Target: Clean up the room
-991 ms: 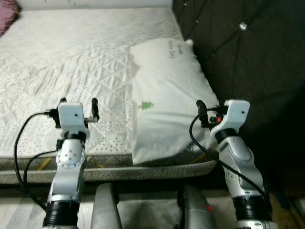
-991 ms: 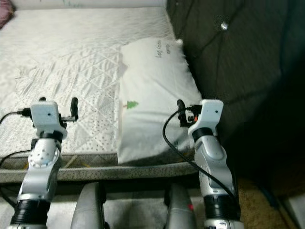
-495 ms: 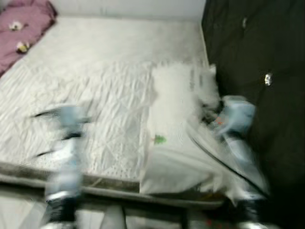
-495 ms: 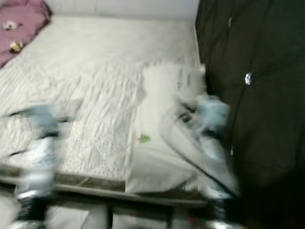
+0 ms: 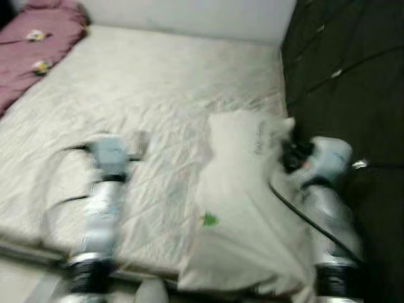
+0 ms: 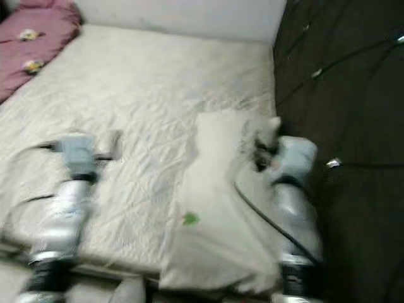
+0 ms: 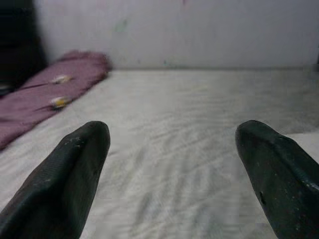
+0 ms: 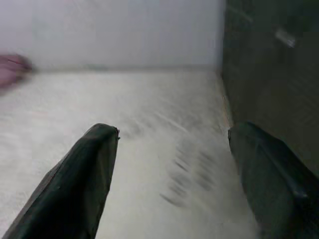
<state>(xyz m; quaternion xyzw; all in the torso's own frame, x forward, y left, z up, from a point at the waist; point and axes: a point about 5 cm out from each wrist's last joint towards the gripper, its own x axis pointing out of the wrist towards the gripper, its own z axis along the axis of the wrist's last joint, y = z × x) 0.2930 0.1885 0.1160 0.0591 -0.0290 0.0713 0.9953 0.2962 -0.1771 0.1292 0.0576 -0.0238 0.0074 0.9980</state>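
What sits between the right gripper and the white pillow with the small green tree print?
Nothing visible. The right gripper, fingers apart, hovers directly above the white pillow with the small green tree print, which lies against the dark tufted headboard. The blur hides any contact.

1. The two head views look forward and down from above the bed (image 5: pixel 158 95), both blurred; they share the pillow (image 5: pixel 243 208), the dark headboard (image 5: pixel 341 76) at right and the pink blanket (image 5: pixel 38 44) at upper left.
2. The left wrist view looks low across the bed toward the wall (image 7: pixel 199 30), blanket at left.
3. The right wrist view sits close over the pillow (image 8: pixel 164 189), headboard at right.
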